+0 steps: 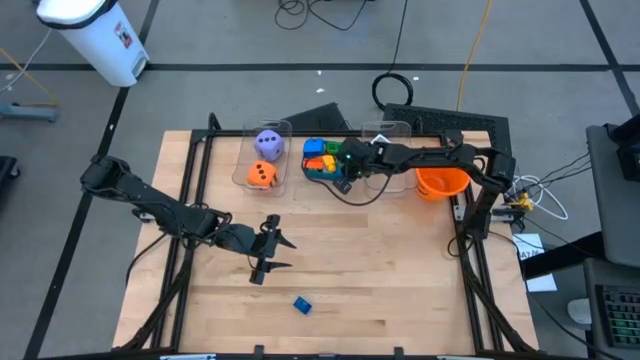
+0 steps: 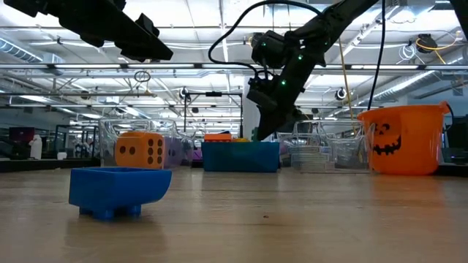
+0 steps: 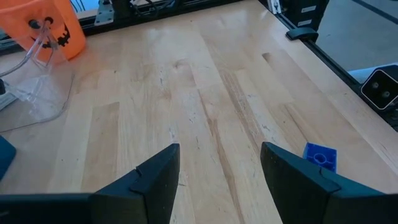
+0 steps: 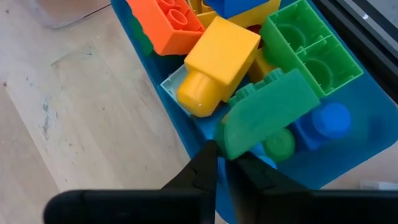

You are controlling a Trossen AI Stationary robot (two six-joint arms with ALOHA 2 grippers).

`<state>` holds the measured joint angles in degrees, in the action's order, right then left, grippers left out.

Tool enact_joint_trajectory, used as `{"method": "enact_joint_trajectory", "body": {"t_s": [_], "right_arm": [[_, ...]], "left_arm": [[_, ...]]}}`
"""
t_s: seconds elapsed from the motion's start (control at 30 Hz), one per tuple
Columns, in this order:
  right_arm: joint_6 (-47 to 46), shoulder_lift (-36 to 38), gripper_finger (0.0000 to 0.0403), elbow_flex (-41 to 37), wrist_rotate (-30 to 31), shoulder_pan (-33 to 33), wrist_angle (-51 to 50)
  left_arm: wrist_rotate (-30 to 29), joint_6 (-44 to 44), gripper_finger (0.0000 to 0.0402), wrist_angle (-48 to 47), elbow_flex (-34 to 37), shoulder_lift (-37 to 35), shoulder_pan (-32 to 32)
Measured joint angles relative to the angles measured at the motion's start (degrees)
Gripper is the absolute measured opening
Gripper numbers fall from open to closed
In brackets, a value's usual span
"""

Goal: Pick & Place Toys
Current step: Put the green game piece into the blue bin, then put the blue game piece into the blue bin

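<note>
Blue brick point(image 2: 115, 191) on table, near open left claw point(image 1: 271, 246); right claw point(image 4: 222, 163) (closed) over teal tray point(image 4: 364, 134).

Grey floor point(image 1: 220, 40) with dark seams, white bin point(image 1: 98, 38), loose cables point(image 1: 330, 12), bright ceiling lights point(image 2: 219, 18)

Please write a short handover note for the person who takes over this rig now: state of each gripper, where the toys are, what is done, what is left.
Left gripper: open, empty, above the bare table middle, the loose blue brick ahead of it near the front edge.
Right gripper: shut at the edge of a green brick over the teal tray; I cannot tell if it grips it.
Toys: purple die and orange die in the clear bin; orange, yellow, green and blue bricks piled in the teal tray.
Done: most toys are in containers.
Left: the blue brick on the table.
</note>
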<state>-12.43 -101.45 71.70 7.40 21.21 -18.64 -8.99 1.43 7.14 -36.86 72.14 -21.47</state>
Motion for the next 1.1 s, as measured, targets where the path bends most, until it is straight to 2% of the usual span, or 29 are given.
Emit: {"method": "enact_joint_trajectory", "body": {"t_s": [0.43, 0.67, 0.87, 1.1], "right_arm": [[2.8, 0.2, 0.0082, 0.0, 0.0, -0.1, 0.4], [3.1, 4.4, 0.0104, 0.0, -0.1, -2.2, -0.2], [1.2, 7.8, 0.0116, 0.0, 0.0, -10.3, 1.4], [1.2, 8.1, 0.0123, -0.6, 1.9, -24.1, 5.0]], "left_arm": [[0.0, 0.0, 0.023, -0.1, 0.0, 0.0, 0.0], [0.2, -0.4, 0.023, -0.2, 0.0, 1.8, 0.0], [1.0, -2.6, 0.023, 2.0, 0.0, 7.3, 0.0], [13.8, -4.1, 0.023, 12.3, 0.0, 13.9, -1.2]]}}
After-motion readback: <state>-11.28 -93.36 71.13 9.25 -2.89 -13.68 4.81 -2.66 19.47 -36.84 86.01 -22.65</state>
